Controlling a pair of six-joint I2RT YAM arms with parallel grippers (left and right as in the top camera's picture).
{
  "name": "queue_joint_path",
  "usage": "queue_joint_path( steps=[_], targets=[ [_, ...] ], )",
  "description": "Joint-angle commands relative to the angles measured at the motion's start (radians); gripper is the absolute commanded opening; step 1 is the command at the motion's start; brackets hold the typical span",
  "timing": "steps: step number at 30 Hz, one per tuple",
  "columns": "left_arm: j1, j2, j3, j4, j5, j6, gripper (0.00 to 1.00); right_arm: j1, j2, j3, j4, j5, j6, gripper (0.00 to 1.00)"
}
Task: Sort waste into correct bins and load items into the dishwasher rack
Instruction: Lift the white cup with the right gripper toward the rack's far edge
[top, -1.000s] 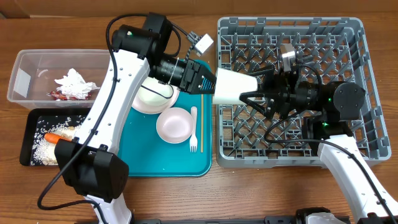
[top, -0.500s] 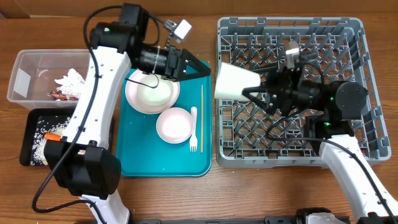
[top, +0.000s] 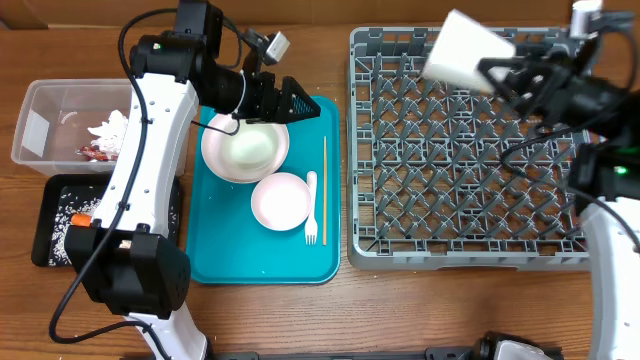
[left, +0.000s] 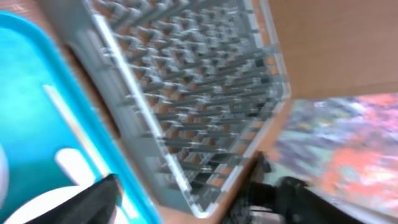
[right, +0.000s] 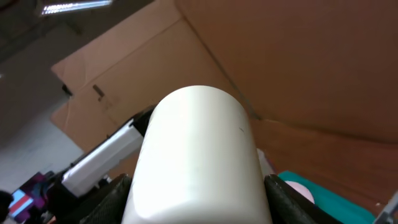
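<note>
Your right gripper (top: 497, 68) clasps the white tapered cup (top: 466, 47) above the grey pegged plastic rack (top: 450, 190). Released from here, it could bounce out.

A white cup (right: 199, 155) fills the middle, held between the two dark fingers (right: 292, 202) of the right gripper (right: 199, 202) at 5 and 7 o'clock. A brown surface (right: 311, 68) lies behind it from 12 to 3 o'clock. At 4 o'clock appear a pink plate (right: 303, 191) and a teal tray (right: 333, 204) (only small parts).

The left arm stretches forward, wrist turned rightward, the left tool (top: 302, 101) spread wide and empty. The right arm is held high, the right tool (top: 497, 70) gripping a white cup (top: 462, 48).
</note>
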Motion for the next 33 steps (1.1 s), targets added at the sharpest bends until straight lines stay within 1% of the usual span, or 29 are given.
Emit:
queue_joint_path(
  steps=[1,4,9,15,19,22,26,28,33],
  targets=[
    [0.0,0.008,-0.004,0.031,-0.187,-0.006,1.0,-0.045,0.042,0.075,-0.07,0.012,-0.047,0.38],
    [0.0,0.008,-0.004,0.06,-0.237,-0.006,1.0,-0.06,0.093,0.123,-0.113,0.017,-0.047,0.37],
    [0.0,0.008,-0.004,0.11,-0.269,-0.006,1.0,-0.061,0.178,0.21,-0.189,0.042,-0.047,0.35],
    [0.0,0.008,-0.004,0.145,-0.269,-0.006,1.0,-0.061,0.215,0.284,-0.288,0.165,-0.082,0.35],
    [0.0,0.008,-0.004,0.148,-0.269,-0.006,1.0,-0.061,0.216,0.369,-0.493,0.285,-0.217,0.35],
    [0.0,0.008,-0.004,0.148,-0.269,-0.006,1.0,-0.055,0.216,0.469,-0.776,0.443,-0.406,0.35],
    [0.0,0.008,-0.004,0.148,-0.269,-0.006,1.0,-0.035,0.216,0.546,-1.022,0.647,-0.573,0.35],
    [0.0,0.008,-0.004,0.148,-0.269,-0.006,1.0,-0.022,0.216,0.56,-1.093,0.731,-0.624,0.35],
    [0.0,0.008,-0.004,0.148,-0.269,-0.006,1.0,0.029,0.22,0.56,-1.195,0.887,-0.723,0.34]
  ],
)
